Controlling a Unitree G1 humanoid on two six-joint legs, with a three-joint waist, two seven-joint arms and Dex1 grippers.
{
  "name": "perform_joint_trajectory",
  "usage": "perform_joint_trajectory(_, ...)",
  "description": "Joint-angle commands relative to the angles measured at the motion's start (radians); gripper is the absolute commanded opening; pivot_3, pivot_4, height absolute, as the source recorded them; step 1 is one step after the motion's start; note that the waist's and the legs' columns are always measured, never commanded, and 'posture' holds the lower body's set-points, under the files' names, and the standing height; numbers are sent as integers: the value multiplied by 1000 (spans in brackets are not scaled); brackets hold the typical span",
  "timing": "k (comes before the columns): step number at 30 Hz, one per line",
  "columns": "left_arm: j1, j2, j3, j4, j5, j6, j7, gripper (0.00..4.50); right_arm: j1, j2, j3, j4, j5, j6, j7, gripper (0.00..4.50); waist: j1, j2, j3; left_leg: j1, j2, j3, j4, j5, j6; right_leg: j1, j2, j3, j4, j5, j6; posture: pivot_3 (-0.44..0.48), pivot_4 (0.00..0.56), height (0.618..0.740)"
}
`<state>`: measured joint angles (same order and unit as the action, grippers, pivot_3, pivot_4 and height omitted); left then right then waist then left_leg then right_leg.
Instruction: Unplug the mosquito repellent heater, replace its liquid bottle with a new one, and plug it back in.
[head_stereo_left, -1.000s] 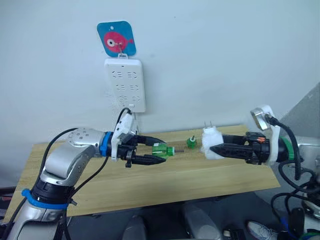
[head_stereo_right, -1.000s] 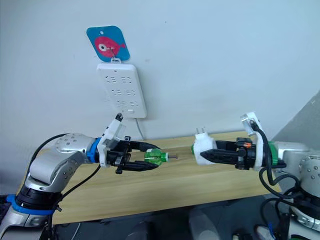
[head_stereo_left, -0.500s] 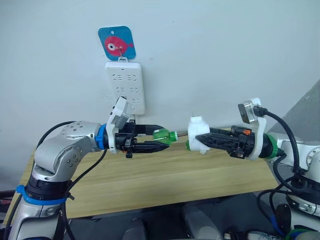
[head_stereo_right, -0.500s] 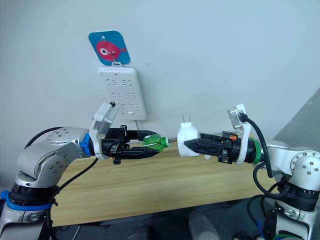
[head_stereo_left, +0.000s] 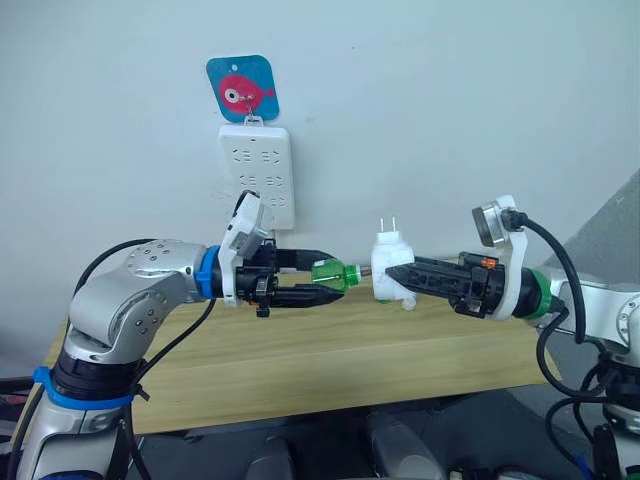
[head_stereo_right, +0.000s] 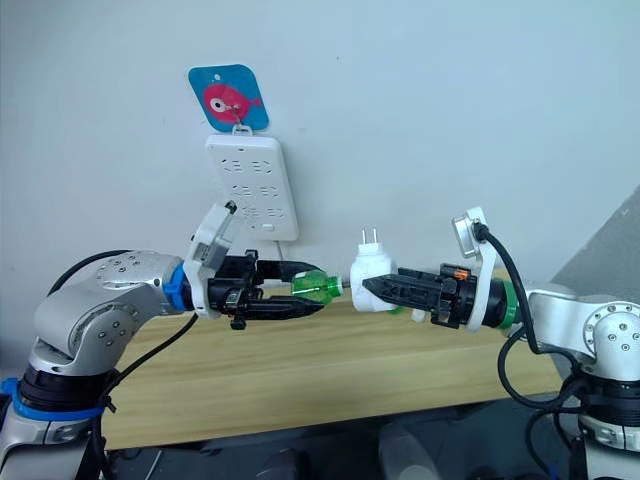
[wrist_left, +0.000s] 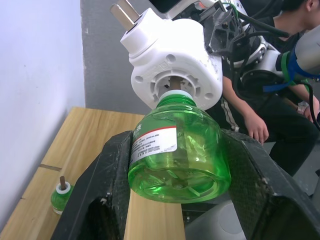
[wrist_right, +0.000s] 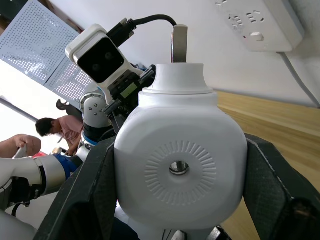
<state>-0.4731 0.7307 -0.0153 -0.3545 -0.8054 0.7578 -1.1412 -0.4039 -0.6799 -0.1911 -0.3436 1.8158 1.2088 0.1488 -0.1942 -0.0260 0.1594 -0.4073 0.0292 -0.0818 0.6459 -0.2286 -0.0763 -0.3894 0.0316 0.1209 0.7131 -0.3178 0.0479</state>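
My left gripper (head_stereo_left: 322, 277) is shut on a green liquid bottle (head_stereo_left: 333, 274) held on its side above the table, neck pointing right. The right gripper (head_stereo_left: 392, 272) is shut on the white mosquito repellent heater (head_stereo_left: 388, 262), whose two prongs point up. In the left wrist view the bottle (wrist_left: 175, 150) has its wick at the round socket in the heater (wrist_left: 175, 65). The right wrist view shows the heater's (wrist_right: 180, 165) vented face between my fingers. A second small green bottle (wrist_left: 61, 195) stands on the wood near the wall.
A white power strip (head_stereo_left: 258, 172) hangs on the wall under a blue fish hook (head_stereo_left: 243, 90), behind my left arm. The wooden table (head_stereo_left: 300, 360) lies below both grippers. A seated person (wrist_left: 270, 100) is beyond the table's far end.
The two grippers have closed the gap between them. The bottle's wick, apart from the heater before, now meets its socket. The heater has moved left and slightly up.
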Motion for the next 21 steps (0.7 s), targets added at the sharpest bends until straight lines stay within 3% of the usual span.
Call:
perform_joint_trajectory(1,-13,24,3,-14,-3,-13,-44,2286,8,-37,5,-20,60,-49,9,2948,0,0,-1,0,0,0,0,0,0,0,0,0,0,0,0,-161,57,710)
perform_joint_trajectory(9,-32,8,5,15,8,-22,-49,2286,26,-114,37,1,107,-75,42,2948,0,0,-2,0,0,0,0,0,0,0,0,0,0,0,0,-162,62,710)
perform_joint_trajectory(21,-54,-11,-8,22,6,-19,-54,2286,15,-142,86,-1,149,-112,47,2948,1,1,-3,0,0,0,0,0,0,0,0,0,0,0,0,-161,62,710)
